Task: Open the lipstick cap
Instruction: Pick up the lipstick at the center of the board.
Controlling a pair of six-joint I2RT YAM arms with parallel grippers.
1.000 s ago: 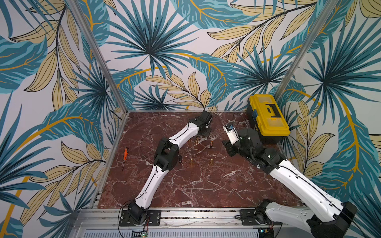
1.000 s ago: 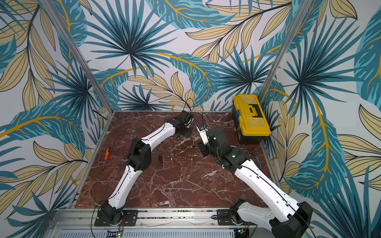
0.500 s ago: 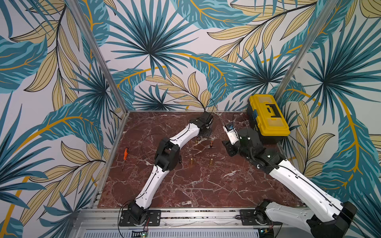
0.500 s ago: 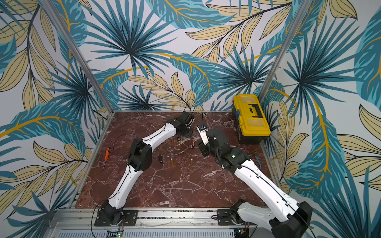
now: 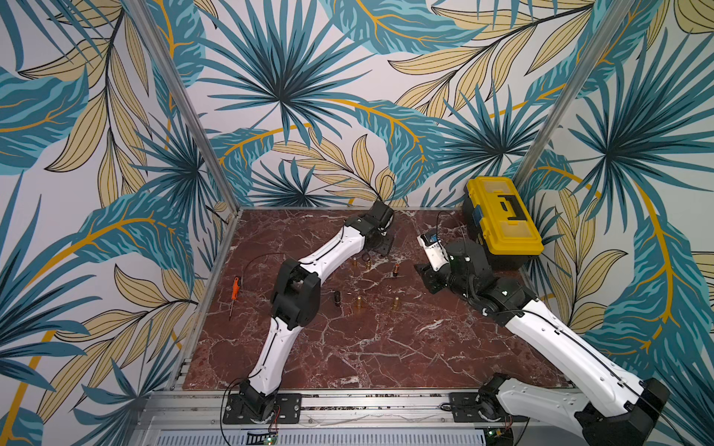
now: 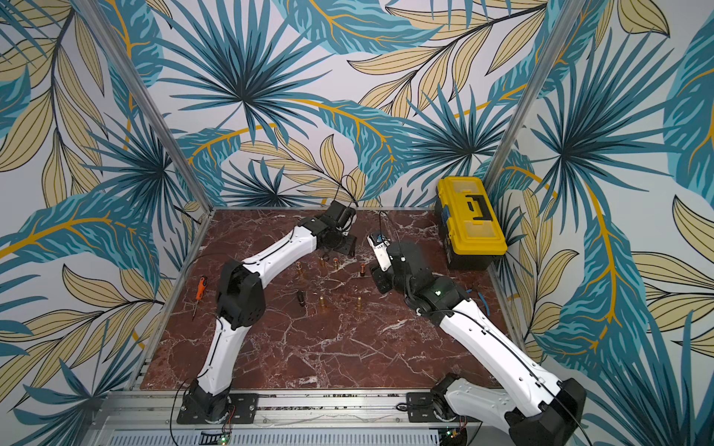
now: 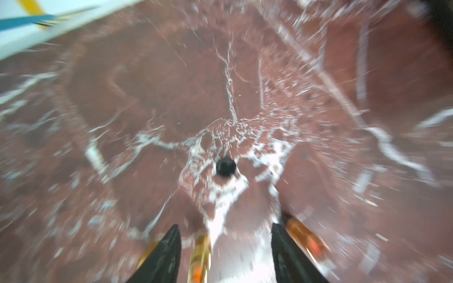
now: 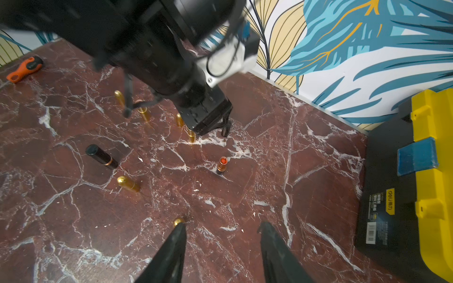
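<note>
Front marble [image 5: 386, 355] lies open — gold tubes [image 5: 359, 305] clutter mid-table

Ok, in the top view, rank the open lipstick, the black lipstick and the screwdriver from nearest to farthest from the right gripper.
From the right gripper, in a top view:
1. Open lipstick, close by on its left.
2. Black lipstick, further left.
3. Screwdriver, far left, near the edge.

My left arm [image 5: 342, 245] and right arm [image 5: 560, 340] wear glossy white shells between bulky black joints [image 5: 295, 293], with thin black cables [image 8: 127, 98] hanging off them, screwed-down black base plates [image 5: 289, 406], a small green light [image 6: 436, 292] on the right one, and tapered matt black fingers [image 8: 171, 254].
</note>
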